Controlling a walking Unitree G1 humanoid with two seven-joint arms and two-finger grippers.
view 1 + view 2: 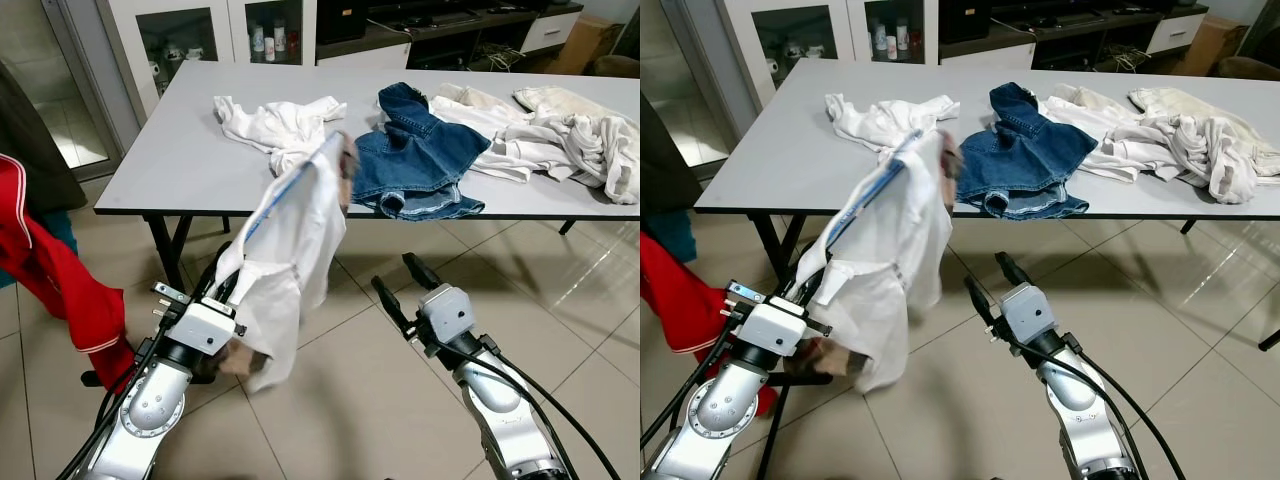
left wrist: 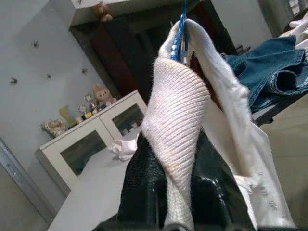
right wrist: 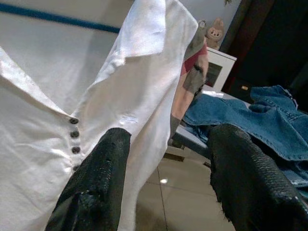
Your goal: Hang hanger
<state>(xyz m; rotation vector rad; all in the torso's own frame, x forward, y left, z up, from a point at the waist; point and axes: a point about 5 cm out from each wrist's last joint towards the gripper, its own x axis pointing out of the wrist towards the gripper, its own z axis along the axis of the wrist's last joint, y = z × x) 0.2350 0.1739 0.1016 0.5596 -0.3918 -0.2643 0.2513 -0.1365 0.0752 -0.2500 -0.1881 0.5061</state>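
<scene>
A white button shirt [image 1: 290, 260] hangs on a blue hanger [image 1: 283, 190], whose edge shows along the shirt's shoulder and at the collar [image 2: 183, 24]. My left gripper [image 1: 225, 283] holds it up in front of the table, low on the left. Its fingers [image 2: 144, 187] are shut on the shirt's white ribbed fabric, and the hanger's hook is hidden in cloth. My right gripper [image 1: 394, 271] is open just to the right of the shirt with nothing in it. In the right wrist view its fingers [image 3: 101, 183] stand apart, facing the shirt's side edge.
A grey table [image 1: 180, 150] stands ahead with a white garment [image 1: 280, 122], blue jeans [image 1: 420, 150] and a pile of pale clothes [image 1: 570, 135] on it. A red garment [image 1: 60, 290] hangs at the left. Glass-door cabinets [image 1: 200, 35] are behind. The floor is tiled.
</scene>
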